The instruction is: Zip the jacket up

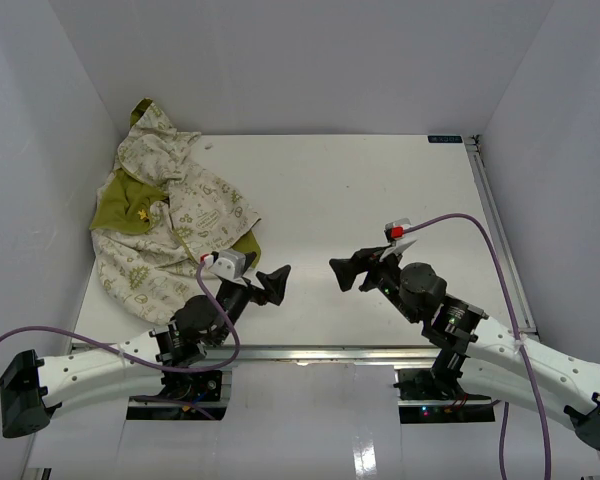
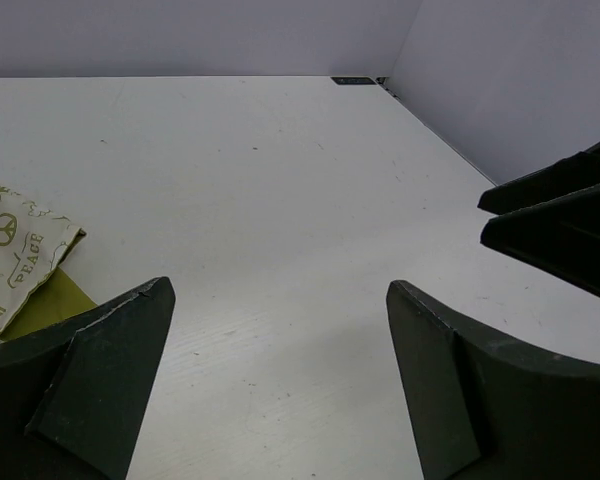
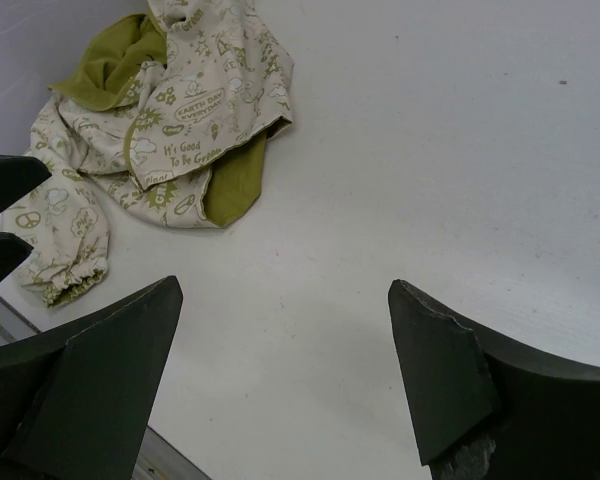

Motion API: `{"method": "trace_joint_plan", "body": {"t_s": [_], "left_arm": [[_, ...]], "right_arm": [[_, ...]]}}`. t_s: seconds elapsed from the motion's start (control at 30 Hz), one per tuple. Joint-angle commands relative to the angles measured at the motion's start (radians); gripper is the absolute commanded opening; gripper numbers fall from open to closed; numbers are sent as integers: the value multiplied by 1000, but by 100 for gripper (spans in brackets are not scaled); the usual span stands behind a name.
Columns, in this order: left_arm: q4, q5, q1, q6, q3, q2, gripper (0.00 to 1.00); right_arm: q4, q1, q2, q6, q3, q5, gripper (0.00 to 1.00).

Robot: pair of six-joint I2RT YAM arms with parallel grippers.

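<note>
white table (image 1: 380, 200), jacket (image 1: 170, 225) crumpled far-left

The white table (image 1: 360, 200) in front of me is flat and matte, with a few faint specks and a metal rail (image 1: 310, 352) along its near edge. On it, at my far left and close to the wall, lies the jacket (image 1: 170, 230) in a crumpled heap. Its cream printed fabric is bunched, olive-green lining shows in the folds, and one cuffed sleeve reaches toward the near edge.
</note>
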Motion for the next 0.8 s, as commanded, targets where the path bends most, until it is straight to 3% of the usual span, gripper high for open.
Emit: {"method": "trace_joint_plan", "body": {"t_s": [0.0,0.23,0.37,0.53,0.77], "left_arm": [[6,12,-2,8,3,0,98],[5,-37,-2,8,-4,-17,98],[-10,-102,-2,-10,-8,-52,98],[-64,-179,-2,-45,-14,-135,98],[-132,-260,-4,-90,-20,-268,97]], "right_arm": [[58,5,-10,4,-4,-7,90],[135,5,-7,-2,-25,-40,90],[211,3,87,-29,-12,-109,92],[164,-39,370,-20,163,-81,91],[233,-159,750,61,374,-350,94]]}}
